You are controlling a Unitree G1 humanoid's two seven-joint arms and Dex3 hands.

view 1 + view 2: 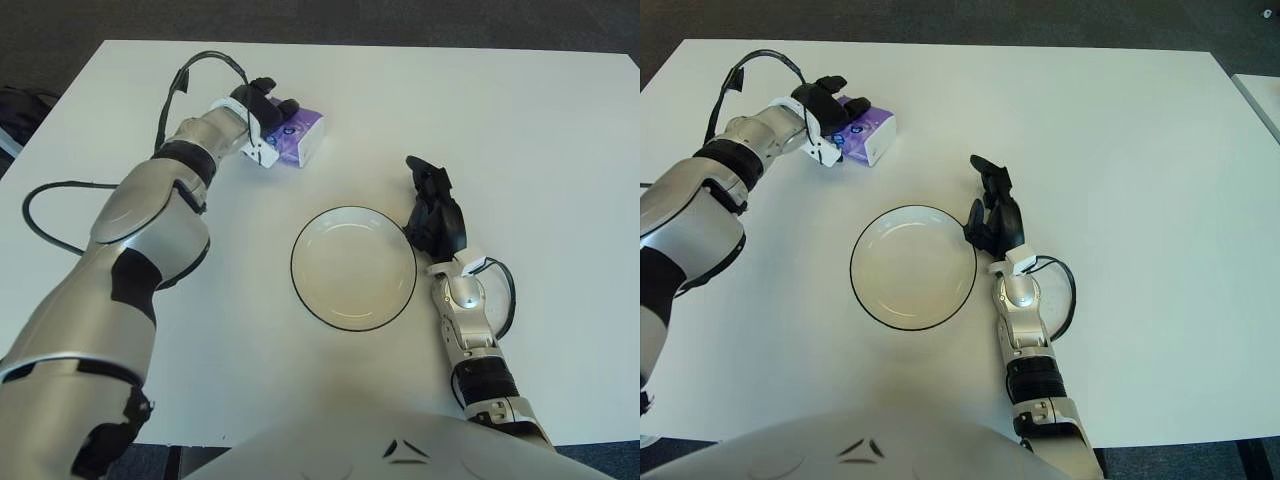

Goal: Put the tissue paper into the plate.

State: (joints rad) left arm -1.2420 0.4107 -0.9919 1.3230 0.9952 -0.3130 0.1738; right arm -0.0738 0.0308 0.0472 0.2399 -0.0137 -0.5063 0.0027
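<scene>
The tissue paper (304, 137) is a purple and white packet lying on the white table at the far left. My left hand (267, 110) reaches across to it, with its dark fingers curled over the packet's left end and the white palm against its near side. A round white plate (353, 268) with a dark rim sits in the middle, a good way nearer and to the right of the packet. My right hand (433, 205) shows just off the plate's right rim, fingers relaxed and holding nothing.
A black cable (38, 205) loops off my left arm over the table's left side. A dark object (15, 110) sits past the table's left edge. The table's far edge (360, 43) runs along the top.
</scene>
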